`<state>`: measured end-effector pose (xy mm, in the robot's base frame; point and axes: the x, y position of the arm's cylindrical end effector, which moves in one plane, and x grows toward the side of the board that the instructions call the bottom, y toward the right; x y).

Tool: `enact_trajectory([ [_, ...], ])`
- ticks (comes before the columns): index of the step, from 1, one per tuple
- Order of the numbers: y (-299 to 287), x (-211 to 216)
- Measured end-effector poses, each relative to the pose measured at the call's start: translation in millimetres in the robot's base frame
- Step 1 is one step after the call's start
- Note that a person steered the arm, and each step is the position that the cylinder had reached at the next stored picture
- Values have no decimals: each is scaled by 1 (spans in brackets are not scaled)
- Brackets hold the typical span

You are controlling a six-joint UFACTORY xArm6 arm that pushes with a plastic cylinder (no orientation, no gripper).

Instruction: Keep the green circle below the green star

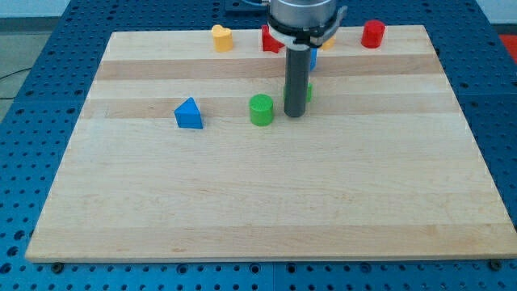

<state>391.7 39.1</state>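
The green circle [261, 110] is a short green cylinder on the wooden board, a little above the middle. My tip [294, 114] rests on the board just to its right, with a small gap between them. The green star [308, 91] is mostly hidden behind the rod; only a green sliver shows at the rod's right edge, slightly higher in the view than the circle.
A blue triangle block [189, 114] lies left of the circle. Along the view's top edge sit a yellow heart-like block [221, 37], a red block [271, 40] partly behind the arm, a red cylinder [372, 34], and bits of blue and yellow blocks [313, 58] behind the rod.
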Motion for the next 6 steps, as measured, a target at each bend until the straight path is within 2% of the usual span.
enact_trajectory([
  [2, 22, -14],
  [3, 26, 50],
  [4, -60, 96],
  [5, -106, 57],
  [6, -103, 5],
])
